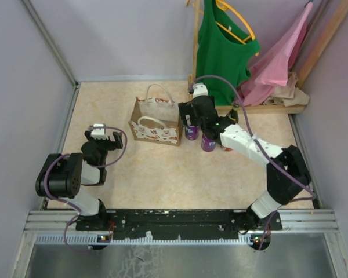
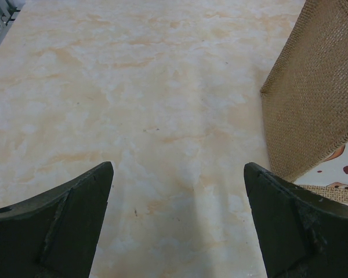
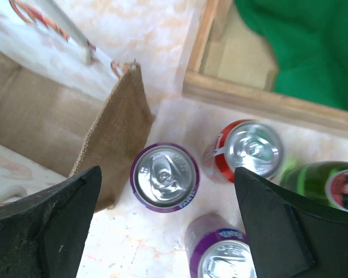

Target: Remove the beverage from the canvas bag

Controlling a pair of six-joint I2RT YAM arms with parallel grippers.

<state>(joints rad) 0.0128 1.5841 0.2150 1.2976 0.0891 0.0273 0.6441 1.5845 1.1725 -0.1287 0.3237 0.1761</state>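
Observation:
The canvas bag (image 1: 155,120) stands upright at the table's middle back, beige with white handles and a red-and-white print. It also shows in the right wrist view (image 3: 58,121) and the left wrist view (image 2: 319,98). A purple can (image 1: 191,132) stands on the table just right of the bag. My right gripper (image 1: 191,116) hovers above it, open and empty, with the can's top (image 3: 165,177) between the spread fingers (image 3: 167,174). My left gripper (image 1: 104,136) is open and empty low over bare table (image 2: 178,168), left of the bag. The bag's inside shows from above.
A second purple can (image 3: 220,249), a red can (image 3: 252,149) and a green bottle (image 3: 325,185) stand close to the right of the first can. A wooden rack base (image 3: 267,101) lies behind them, with a green shirt (image 1: 223,43) and a pink garment (image 1: 278,58) hanging.

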